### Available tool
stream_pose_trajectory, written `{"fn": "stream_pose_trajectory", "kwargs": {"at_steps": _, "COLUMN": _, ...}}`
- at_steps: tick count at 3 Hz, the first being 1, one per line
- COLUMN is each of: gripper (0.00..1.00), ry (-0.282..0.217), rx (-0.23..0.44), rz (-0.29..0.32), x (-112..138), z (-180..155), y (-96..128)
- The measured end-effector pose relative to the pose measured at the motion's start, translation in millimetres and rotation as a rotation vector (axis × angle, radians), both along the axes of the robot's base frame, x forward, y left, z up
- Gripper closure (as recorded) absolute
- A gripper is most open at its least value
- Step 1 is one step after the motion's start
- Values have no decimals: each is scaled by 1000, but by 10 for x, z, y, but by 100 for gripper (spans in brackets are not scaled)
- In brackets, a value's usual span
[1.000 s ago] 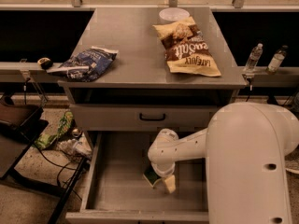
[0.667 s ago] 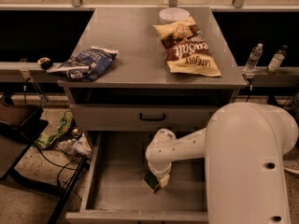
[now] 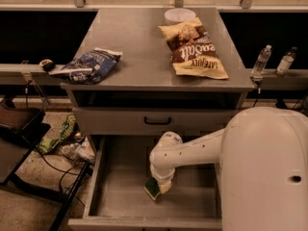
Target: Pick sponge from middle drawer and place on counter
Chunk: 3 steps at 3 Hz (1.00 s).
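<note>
The sponge (image 3: 153, 189), dark green face on a pale yellow body, sits tilted over the floor of the open middle drawer (image 3: 120, 196), near its front middle. My gripper (image 3: 160, 185) reaches down into the drawer from the right on the white arm and is shut on the sponge; the wrist hides most of the fingers. The counter (image 3: 139, 47) is the grey cabinet top above the drawer, far from the gripper.
A blue snack bag (image 3: 89, 65) lies at the counter's left front edge. A tan chip bag (image 3: 192, 49) and a white bowl (image 3: 180, 15) lie at its back right. A closed drawer front with a black handle (image 3: 157, 121) overhangs the drawer. Two bottles (image 3: 262, 60) stand on the right ledge; cables and clutter (image 3: 62, 141) lie on the floor at left.
The gripper and the sponge have shifted together a little to the left and toward the drawer's front. Nothing on the counter has moved.
</note>
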<state>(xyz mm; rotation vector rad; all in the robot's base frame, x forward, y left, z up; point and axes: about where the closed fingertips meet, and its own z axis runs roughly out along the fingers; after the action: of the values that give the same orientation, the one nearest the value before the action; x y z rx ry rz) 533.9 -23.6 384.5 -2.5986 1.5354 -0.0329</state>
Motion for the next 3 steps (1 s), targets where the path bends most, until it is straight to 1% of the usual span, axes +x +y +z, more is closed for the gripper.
{"fn": "stream_pose_trajectory", "kwargs": {"at_steps": 1, "gripper": 100, "ry": -29, "rx": 43, "rz": -67, "x": -202, "z": 453, "y": -183}}
{"fn": "stream_pose_trajectory", "kwargs": {"at_steps": 2, "gripper": 100, "ry": -89, "rx": 39, "rz": -133, "x": -493, "z": 1579, "y": -800}}
{"fn": "stream_pose_trajectory", "kwargs": {"at_steps": 3, "gripper": 100, "ry": -186, "rx": 23, "rz": -190, "x": -412, "z": 2730, "y": -1123}}
